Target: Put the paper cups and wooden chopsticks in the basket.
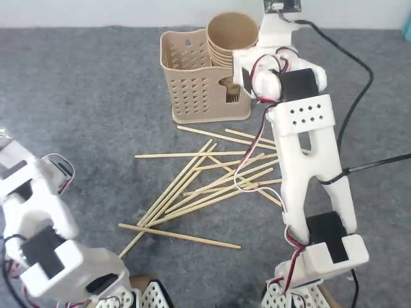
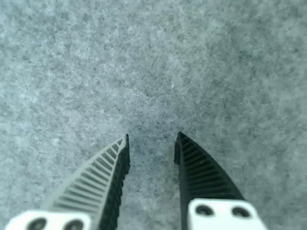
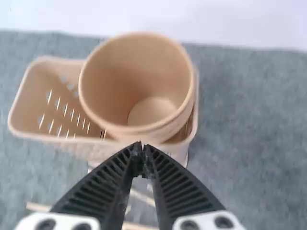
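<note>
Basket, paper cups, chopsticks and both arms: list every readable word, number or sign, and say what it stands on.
None: the basket, paper cups, chopsticks, right arm and left arm carry no readable text in any view.

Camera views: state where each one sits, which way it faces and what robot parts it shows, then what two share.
High view: fixed overhead, looking down on the basket, paper cups and chopsticks; both arms show.
Left wrist view: on the left wrist, facing bare grey mat; left gripper, open.
Right wrist view: on the right wrist, facing the cups in the basket; right gripper, shut.
Shared: high and right wrist views both show basket and cups.
</note>
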Tool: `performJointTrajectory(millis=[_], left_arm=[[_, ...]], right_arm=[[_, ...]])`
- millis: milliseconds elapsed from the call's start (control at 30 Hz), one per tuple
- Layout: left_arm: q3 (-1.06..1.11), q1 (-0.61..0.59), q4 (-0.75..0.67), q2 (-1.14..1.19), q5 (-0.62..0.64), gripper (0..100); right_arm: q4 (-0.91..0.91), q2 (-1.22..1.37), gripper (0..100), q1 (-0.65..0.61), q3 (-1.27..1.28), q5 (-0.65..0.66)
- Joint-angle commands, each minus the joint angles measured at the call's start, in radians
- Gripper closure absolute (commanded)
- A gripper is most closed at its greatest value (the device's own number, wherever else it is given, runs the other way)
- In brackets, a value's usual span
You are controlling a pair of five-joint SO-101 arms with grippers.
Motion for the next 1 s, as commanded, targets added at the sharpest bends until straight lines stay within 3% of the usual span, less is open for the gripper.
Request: performJointTrajectory(millis=[0, 233, 433, 667, 867, 967], left_arm=[[-0.038, 0.011, 0.003, -0.006, -0.012, 85], [-0.038, 0.005, -0.012, -0.005, -0.011, 85], [-0.038, 0.005, -0.012, -0.005, -0.011, 85], [-0.038, -0.012, -0.012, -0.005, -0.009, 85], [-0.038, -0.012, -0.012, -0.005, -0.009, 85], [-0.038, -0.011, -0.012, -0.005, -0.009, 85]], right_arm=[[0.137, -0.088, 99.1, -0.048, -0.049, -0.003], [0.424, -0.194, 99.1, -0.139, -0.044, 0.026], [0.567, -0.231, 99.1, -0.312, 0.104, 0.35], [0.351, -0.282, 98.3, -0.314, 0.588, 0.582], [0.016, -0.309, 83.9, -0.317, 0.913, 0.608], [-0.11, -0.309, 83.2, -0.326, 0.988, 0.609]])
